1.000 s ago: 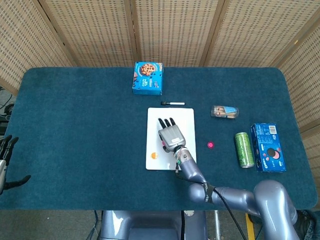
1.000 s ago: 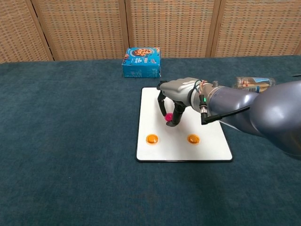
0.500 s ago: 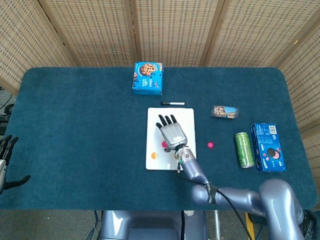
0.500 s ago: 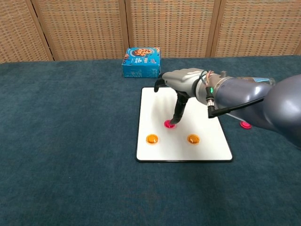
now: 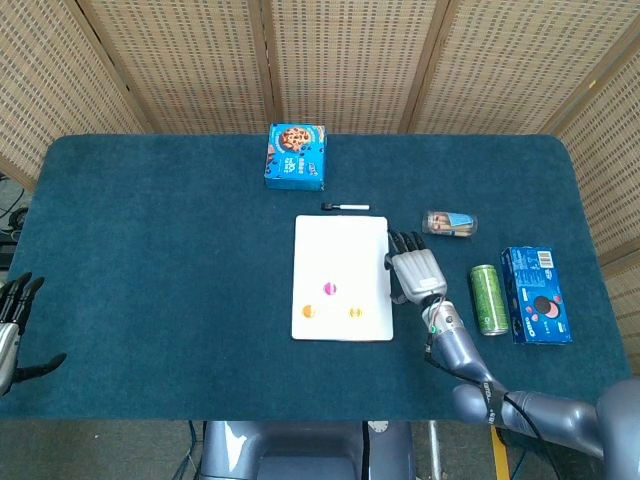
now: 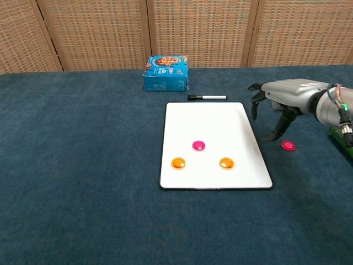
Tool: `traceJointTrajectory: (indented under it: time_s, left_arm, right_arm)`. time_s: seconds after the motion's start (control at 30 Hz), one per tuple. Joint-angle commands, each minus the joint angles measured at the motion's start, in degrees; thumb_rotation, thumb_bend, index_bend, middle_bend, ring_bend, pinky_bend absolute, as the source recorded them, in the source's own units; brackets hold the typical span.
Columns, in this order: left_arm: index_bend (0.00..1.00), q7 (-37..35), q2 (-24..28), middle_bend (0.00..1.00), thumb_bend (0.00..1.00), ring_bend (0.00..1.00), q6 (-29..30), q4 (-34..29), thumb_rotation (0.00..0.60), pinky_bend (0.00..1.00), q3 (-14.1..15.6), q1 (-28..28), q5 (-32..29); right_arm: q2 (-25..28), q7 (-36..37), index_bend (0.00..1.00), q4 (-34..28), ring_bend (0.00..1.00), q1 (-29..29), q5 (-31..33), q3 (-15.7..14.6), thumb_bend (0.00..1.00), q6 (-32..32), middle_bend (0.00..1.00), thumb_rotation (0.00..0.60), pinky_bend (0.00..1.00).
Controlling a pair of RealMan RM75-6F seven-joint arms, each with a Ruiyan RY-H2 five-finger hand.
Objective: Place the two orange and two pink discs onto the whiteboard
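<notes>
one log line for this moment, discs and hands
on whiteboard: two orange discs, one pink disc | off board: second pink disc on cloth | right hand above it, holding nothing | left hand idle

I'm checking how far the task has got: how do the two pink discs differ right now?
The pink disc on the whiteboard lies on the whiteboard, above the two orange discs; the other pink disc lies on the blue cloth to the board's right. The first has no hand near it; the second sits just beside the right hand. Both are flat, round and alike in size.
</notes>
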Motion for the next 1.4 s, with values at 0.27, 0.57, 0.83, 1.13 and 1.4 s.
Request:
traceJointTrajectory:
  time_s: [0.27,0.57,0.83,1.13,1.4]
  left_arm:
    - [0.00,1.1,-0.5,0.00,0.00,0.00,0.0,-0.1,0.600,0.00,0.0,-0.1,-0.3]
    - [0.00,1.5,-0.7,0.00,0.00,0.00,-0.3,0.0,0.600,0.00,-0.1,-0.3,-0.7]
    - [0.00,1.8,-0.9,0.00,0.00,0.00,-0.2,-0.1,0.600,0.00,-0.1,-0.3,-0.7]
    - [0.00,2.1,-1.0,0.00,0.00,0.00,-0.2,-0.1,0.600,0.00,0.0,-0.3,-0.7]
    - [0.00,2.4,-1.1,0.00,0.00,0.00,-0.1,-0.2,0.600,0.00,0.0,-0.3,-0.7]
  right_arm:
    - [-1.4,4.9,0.40,6.8,0.00,-2.5,-3.1,-1.1,0.30,-2.5,0.00,0.600,0.00]
    - [-2.2,5.5,0.42,9.9,0.00,-3.6,-4.4,-1.8,0.31,-4.0,0.00,0.600,0.00]
    - [-2.6,6.0,0.42,11.5,0.00,-4.4,-5.0,-1.8,0.31,-5.0,0.00,0.600,0.00]
    - [-2.5,6.1,0.42,12.5,0.00,-5.0,-5.5,-1.6,0.31,-6.0,0.00,0.600,0.00]
    - [-2.6,6.0,0.43,13.0,0.00,-5.3,-5.4,-1.3,0.31,-6.9,0.00,0.600,0.00]
